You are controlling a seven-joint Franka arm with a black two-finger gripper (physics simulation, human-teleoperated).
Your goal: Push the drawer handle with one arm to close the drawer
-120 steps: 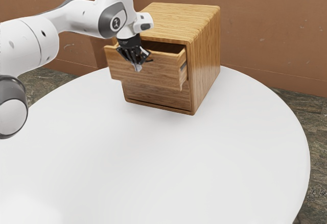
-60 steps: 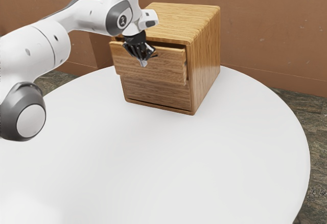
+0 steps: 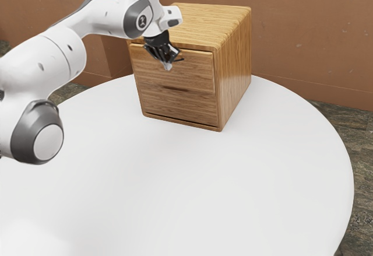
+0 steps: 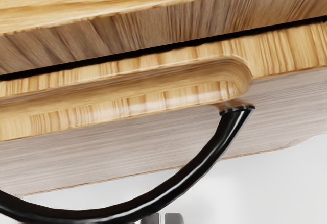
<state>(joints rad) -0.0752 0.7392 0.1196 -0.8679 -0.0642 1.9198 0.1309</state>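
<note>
Exterior view: we hold our closed hand against or just before the front of the upper drawer, its fingertips together with nothing gripped. That drawer sits in the wooden cabinet on the white tabletop, its front about flush, a narrow dark seam running above it. Our hand covers most of the handle from this side. Our arm is cut off at the exterior view's left and upper edges. From the wrist view, we see the black handle curve out from the drawer, one end cropped by the border. We cannot tell whether our fingertips touch it.
</note>
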